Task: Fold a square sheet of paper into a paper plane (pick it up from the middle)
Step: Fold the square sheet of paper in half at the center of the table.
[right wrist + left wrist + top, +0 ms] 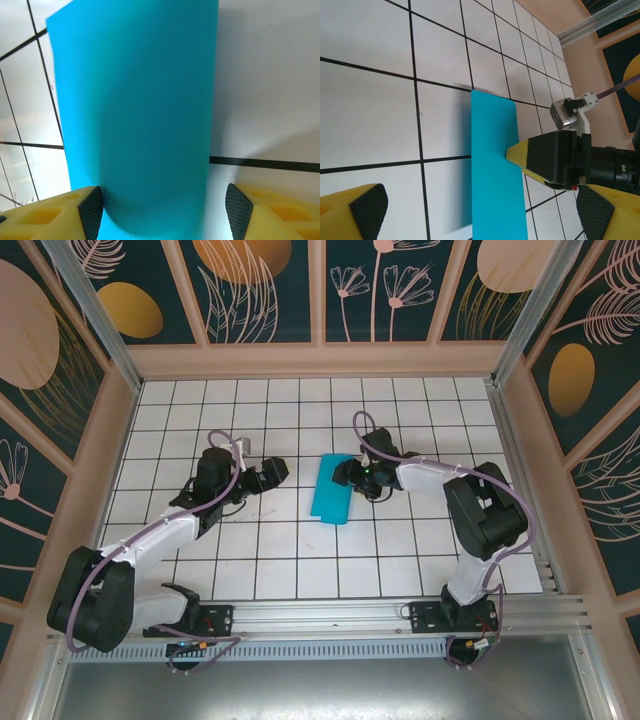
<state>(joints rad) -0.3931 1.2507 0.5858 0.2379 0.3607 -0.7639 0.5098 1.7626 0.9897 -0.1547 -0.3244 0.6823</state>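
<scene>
In the right wrist view, the teal sheet of paper (140, 110) is running off the top and bottom edges, its curled near end being cut off between the fingers of the right gripper (162, 212). In the left wrist view, that gripper's yellow finger is covering part of the paper's right side, and the left gripper (481, 207) is being cropped by the bottom edge.

There is one teal-blue sheet of paper (330, 490) on one tiled tabletop (300, 560). There are two robot arms, the left arm (160, 535) and the right arm (430, 478). There are two claws, the left claw (274, 474) and the right claw (344, 472), each with two yellow fingers (45, 215).
</scene>
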